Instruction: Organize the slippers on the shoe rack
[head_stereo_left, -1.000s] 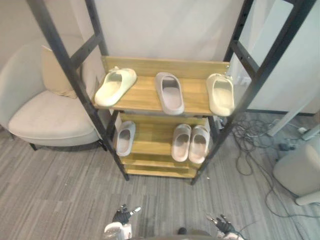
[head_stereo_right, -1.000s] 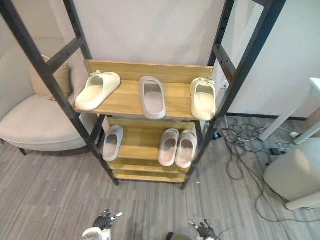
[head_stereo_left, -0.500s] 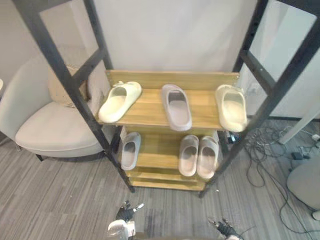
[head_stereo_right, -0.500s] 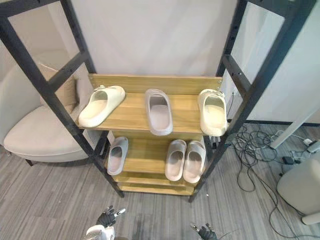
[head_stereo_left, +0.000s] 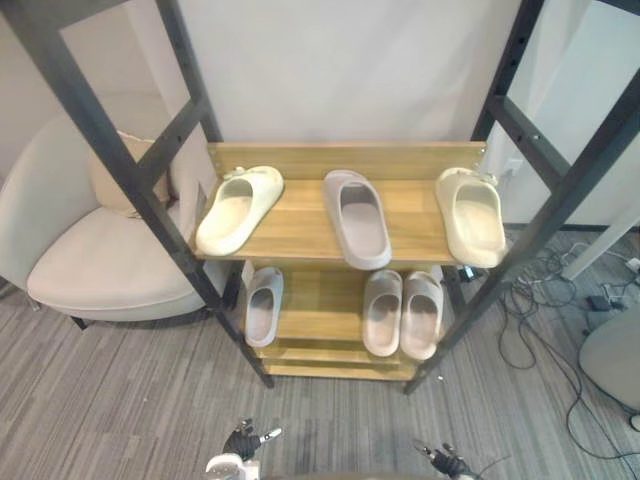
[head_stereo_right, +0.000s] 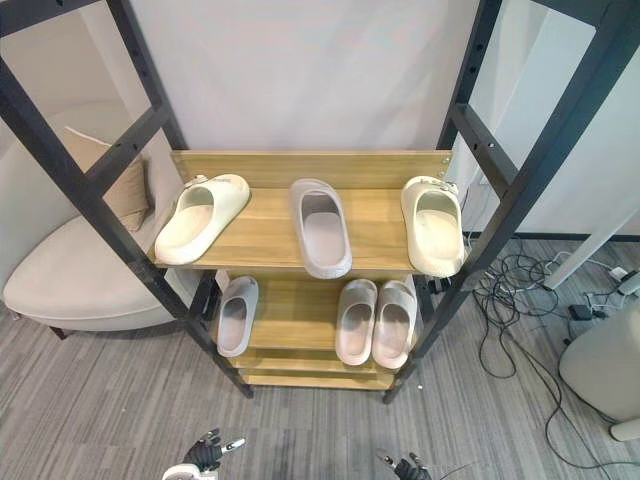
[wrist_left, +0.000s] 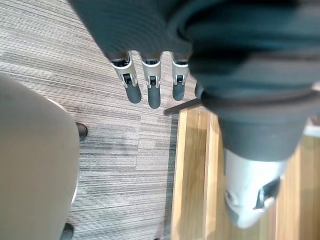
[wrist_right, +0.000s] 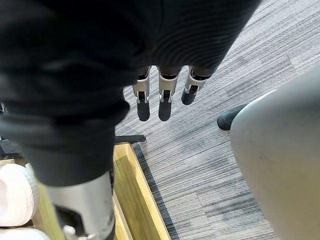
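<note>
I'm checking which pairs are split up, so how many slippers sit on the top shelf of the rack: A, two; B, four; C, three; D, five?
C: the top shelf carries the left cream slipper, the middle grey slipper and the right cream slipper, and no others.

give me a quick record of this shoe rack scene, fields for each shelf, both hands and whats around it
rack: shoe rack, at least three wooden shelves in a dark frame
top shelf: left cream slipper, angled; middle grey slipper; right cream slipper
lower shelf: single grey slipper at left; grey pair side by side at right
left hand: low before the rack, open, holding nothing
right hand: low, open, holding nothing
surroundings: armchair at left; cables on floor at right
</note>
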